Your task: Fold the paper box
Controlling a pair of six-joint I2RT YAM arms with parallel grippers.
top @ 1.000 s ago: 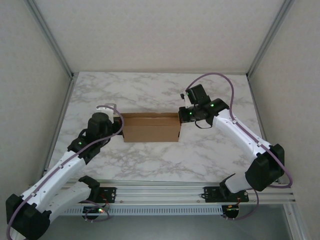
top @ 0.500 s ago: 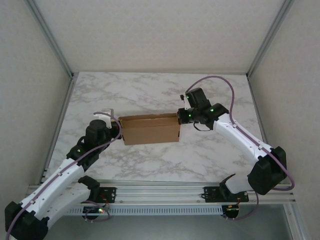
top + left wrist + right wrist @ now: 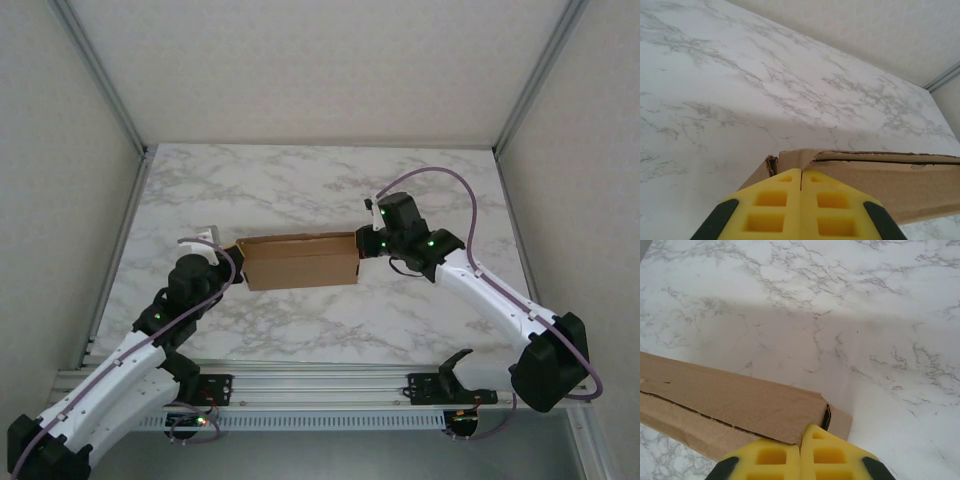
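Mid-counter (image 3: 300, 185), between both arms: the paper box (image 3: 300, 262), brown cardboard. Against a second ago, it sits slightly nearer the arm bases and is skewed, left end closer to them. The left arm has pulled back toward its base, and the right wrist has dropped against the box's right end. The box is a shallow oblong with its long walls up, a dark slit running between layers along the top edge, and ragged end corners. Left claw (image 3: 801, 172) clenched, tips at the left corner. Right claw (image 3: 802, 430) clenched, tips at the right corner. Pinch on cardboard: cannot tell.
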